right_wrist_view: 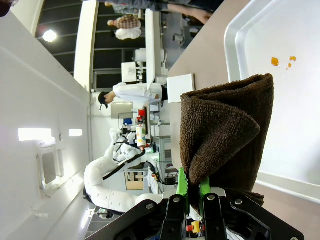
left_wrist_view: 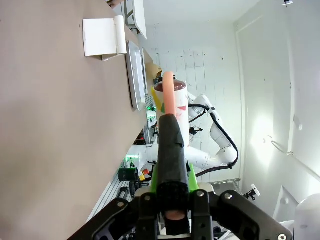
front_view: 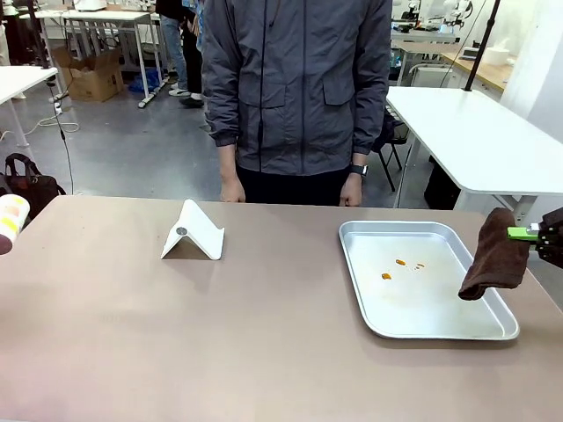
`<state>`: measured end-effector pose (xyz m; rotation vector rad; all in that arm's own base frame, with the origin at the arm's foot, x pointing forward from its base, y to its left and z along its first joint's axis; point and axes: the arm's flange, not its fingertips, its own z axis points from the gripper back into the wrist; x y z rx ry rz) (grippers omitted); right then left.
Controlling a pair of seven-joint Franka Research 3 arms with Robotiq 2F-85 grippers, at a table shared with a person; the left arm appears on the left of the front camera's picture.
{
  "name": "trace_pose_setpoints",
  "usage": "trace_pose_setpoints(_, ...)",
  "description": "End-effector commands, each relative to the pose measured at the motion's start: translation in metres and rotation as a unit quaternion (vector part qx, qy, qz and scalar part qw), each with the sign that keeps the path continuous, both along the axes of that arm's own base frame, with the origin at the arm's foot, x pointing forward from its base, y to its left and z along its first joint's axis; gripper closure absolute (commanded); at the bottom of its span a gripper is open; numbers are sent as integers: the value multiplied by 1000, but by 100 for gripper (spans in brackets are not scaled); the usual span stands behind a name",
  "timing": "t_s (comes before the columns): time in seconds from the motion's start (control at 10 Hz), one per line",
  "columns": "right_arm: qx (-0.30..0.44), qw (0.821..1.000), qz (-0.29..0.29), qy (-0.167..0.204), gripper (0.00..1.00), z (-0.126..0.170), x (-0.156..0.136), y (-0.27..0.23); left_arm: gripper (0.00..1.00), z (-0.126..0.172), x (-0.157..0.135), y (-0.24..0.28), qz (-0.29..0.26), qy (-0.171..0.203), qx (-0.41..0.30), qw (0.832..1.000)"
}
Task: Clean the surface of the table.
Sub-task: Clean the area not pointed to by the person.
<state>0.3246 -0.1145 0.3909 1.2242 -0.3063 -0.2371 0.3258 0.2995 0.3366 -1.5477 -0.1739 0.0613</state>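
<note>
The brownish-taupe table [front_view: 264, 343] spreads wide across the front view. My right gripper [front_view: 535, 234] hangs at the right edge, shut on a dark brown cloth [front_view: 495, 257] that droops over the silver tray's right side. In the right wrist view the green pads [right_wrist_view: 181, 187] pinch the cloth [right_wrist_view: 225, 125] above the tray [right_wrist_view: 295, 125]. At the far left a white printed cylinder [front_view: 11, 216] pokes into view. In the left wrist view my left gripper [left_wrist_view: 170, 125] is shut on this cylinder's dark handle, beside the table [left_wrist_view: 50, 130].
The silver tray [front_view: 493, 330] holds a few orange crumbs [front_view: 400, 262]. A white folded stand [front_view: 193, 232] sits left of centre. A person in a grey jacket [front_view: 295, 88] stands at the far edge, hands down. White-topped tables [front_view: 479, 136] stand behind.
</note>
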Motion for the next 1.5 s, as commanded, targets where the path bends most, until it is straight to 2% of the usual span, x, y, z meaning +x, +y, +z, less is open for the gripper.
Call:
trace_pose_setpoints(0.0, 0, 1000, 0, 0, 90, 0, 0, 0, 78, 6, -1, -1, 8, 1, -6, 1000)
trace_pose_setpoints(0.1, -32, 999, 23, 10, 90, 13, 8, 3, 78, 6, -1, -1, 8, 1, -6, 1000)
trace_pose_setpoints(0.3, -98, 991, 81, 34, 90, 38, 45, 17, 78, 6, -1, -1, 8, 1, -6, 1000)
trace_pose_setpoints(0.4, -134, 984, 102, 65, 90, 46, 67, 22, 78, 6, -1, -1, 8, 1, -6, 1000)
trace_pose_setpoints(0.6, -224, 957, 134, 129, 90, 50, 111, 38, 78, 6, -1, -1, 8, 1, -6, 1000)
trace_pose_setpoints(0.7, -274, 941, 138, 146, 90, 45, 128, 47, 78, 6, -1, -1, 8, 1, -6, 1000)
trace_pose_setpoints(0.9, -362, 912, 115, 152, 90, 18, 160, 58, 78, 6, -1, -1, 8, 1, -6, 1000)
trace_pose_setpoints(1.0, -378, 911, 94, 136, 100, 3, 174, 58, 78, 6, -1, -1, 8, 1, -6, 1000)
trace_pose_setpoints(1.1, -394, 907, 78, 127, 100, -9, 183, 57, 78, 6, -1, -1, 8, 1, -6, 1000)
trace_pose_setpoints(1.4, -392, 910, 72, 110, 100, -43, 201, 63, 78, 6, -1, -1, 8, 1, -6, 1000)
